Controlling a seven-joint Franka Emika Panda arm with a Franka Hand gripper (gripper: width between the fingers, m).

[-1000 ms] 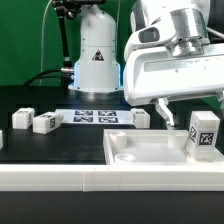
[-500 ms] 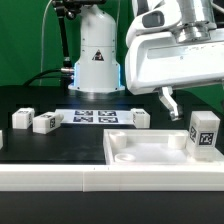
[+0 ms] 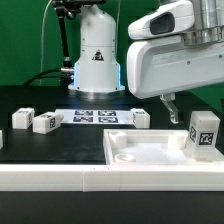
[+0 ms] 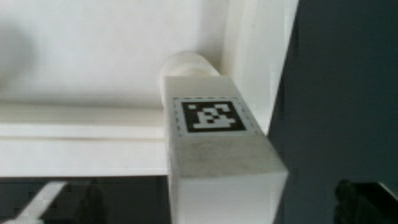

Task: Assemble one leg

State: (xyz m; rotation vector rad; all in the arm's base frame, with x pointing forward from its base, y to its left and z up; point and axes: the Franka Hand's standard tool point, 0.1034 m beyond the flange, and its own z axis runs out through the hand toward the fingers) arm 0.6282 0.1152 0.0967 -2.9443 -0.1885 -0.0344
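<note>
Well off to the exterior view's left of the fingers (image 3: 170,104), two spare legs (image 3: 45,122) are lying on the tabletop (image 3: 60,142). Nearer the fingers, the marker board (image 3: 95,116) and a third spare leg (image 3: 140,118) are being seen. The fingers are being held apart and empty above the panel (image 3: 150,142). The leg (image 3: 204,132) is standing upright, lower than the fingers and between them across the exterior view, at the panel's corner. In the wrist view it is appearing in line between the two tips, though farther off.

Judged from here, a lowering made slightly off line could bring one tip down on the leg's top, and the leg would be tipped or shoved off the corner. Closing off centre on smooth plastic could twist it or let it slip. Whether it is seated in a socket cannot be told, so a loose leg being knocked over is a fair worry.

The leg is showing as a small white block, taller than wide. A black-and-white tag (image 4: 212,116) is being carried on the face turned to the wrist camera, and another on the face toward the exterior camera.
</note>
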